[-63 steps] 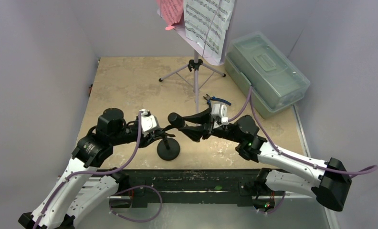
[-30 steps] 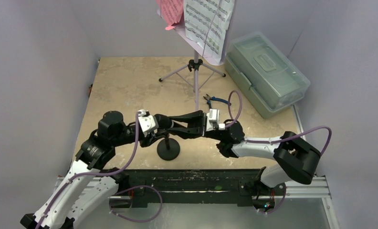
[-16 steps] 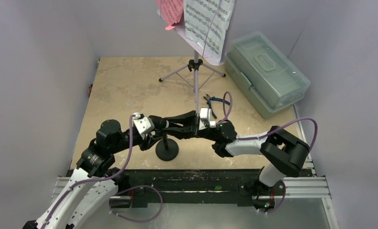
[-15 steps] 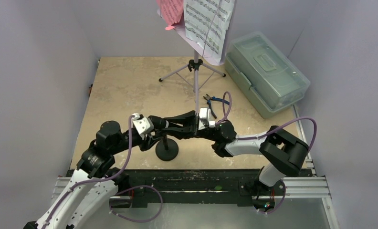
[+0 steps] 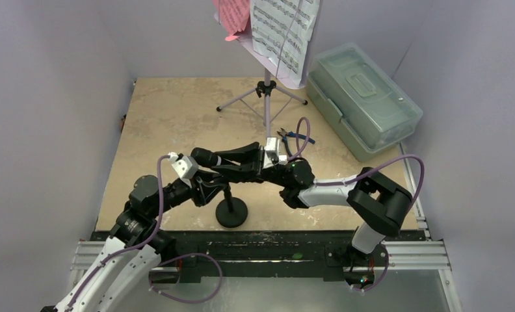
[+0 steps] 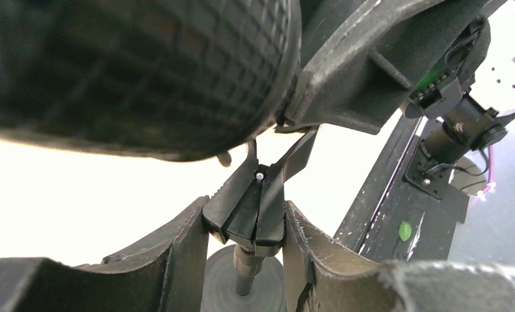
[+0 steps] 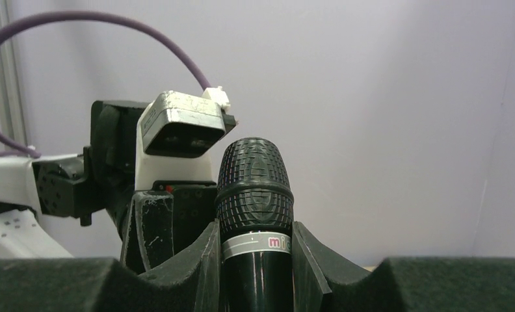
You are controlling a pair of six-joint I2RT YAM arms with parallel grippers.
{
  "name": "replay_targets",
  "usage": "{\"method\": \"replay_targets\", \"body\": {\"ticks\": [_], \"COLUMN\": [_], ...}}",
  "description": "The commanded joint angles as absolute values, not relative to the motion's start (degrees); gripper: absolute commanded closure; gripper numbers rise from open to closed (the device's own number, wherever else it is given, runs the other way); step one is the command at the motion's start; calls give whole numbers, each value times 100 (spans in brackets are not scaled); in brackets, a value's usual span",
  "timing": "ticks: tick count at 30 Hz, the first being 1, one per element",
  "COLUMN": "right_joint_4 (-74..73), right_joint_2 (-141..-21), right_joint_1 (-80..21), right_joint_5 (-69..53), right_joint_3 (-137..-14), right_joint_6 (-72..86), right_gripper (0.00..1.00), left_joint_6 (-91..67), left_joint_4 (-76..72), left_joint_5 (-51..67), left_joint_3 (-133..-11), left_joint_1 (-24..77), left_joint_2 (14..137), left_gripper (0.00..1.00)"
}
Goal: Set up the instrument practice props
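My right gripper [image 5: 231, 160] is shut on the black microphone [image 5: 201, 156] and holds it tilted, head up and to the left, just above the clip of the short black mic stand [image 5: 232, 211]. In the right wrist view the microphone [image 7: 255, 208] sits between my fingers [image 7: 211, 250]. My left gripper [image 5: 217, 184] is shut on the stand's clip [image 6: 245, 218], with the microphone head [image 6: 138, 71] close above it. The lavender music stand [image 5: 266, 97] stands at the back, holding a pink sheet [image 5: 232, 16] and a white sheet [image 5: 284, 32].
A clear lidded plastic box [image 5: 362, 97] sits at the back right. Blue-handled pliers [image 5: 295, 136] lie on the table near the music stand's foot. Side walls close in the table on the left and right.
My right gripper has carried the microphone leftward over the stand's clip. My left arm has shifted, still gripping the clip, and the stand's base has slid slightly nearer.
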State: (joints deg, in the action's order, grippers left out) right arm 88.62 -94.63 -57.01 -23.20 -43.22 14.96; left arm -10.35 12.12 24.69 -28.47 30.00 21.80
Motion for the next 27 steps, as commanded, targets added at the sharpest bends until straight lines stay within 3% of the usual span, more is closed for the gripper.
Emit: {"method": "replay_targets", "body": {"ticks": [1, 7, 20, 27], "right_joint_4": [10575, 10582, 10588, 10573], "right_joint_2": [-9520, -9027, -8517, -8623], "right_joint_1": [-5871, -5626, -5713, -5722], "right_joint_5": [-1913, -1434, -278, -289], "right_joint_3": [-4384, -3813, -4341, -4832], "right_joint_6": [1939, 2454, 3283, 3648], "right_gripper": [100, 100, 100, 100], "left_joint_6": [-1632, -1632, -3306, -4207], "left_joint_4": [-792, -842, -3461, -4875], "left_joint_5": [2615, 2116, 1545, 1524], "left_joint_3": [-3004, -3089, -2899, -2823], "left_joint_1": [3032, 3028, 3030, 3032], "left_joint_2": [1876, 1647, 1986, 2705], "left_gripper": [100, 100, 100, 100]}}
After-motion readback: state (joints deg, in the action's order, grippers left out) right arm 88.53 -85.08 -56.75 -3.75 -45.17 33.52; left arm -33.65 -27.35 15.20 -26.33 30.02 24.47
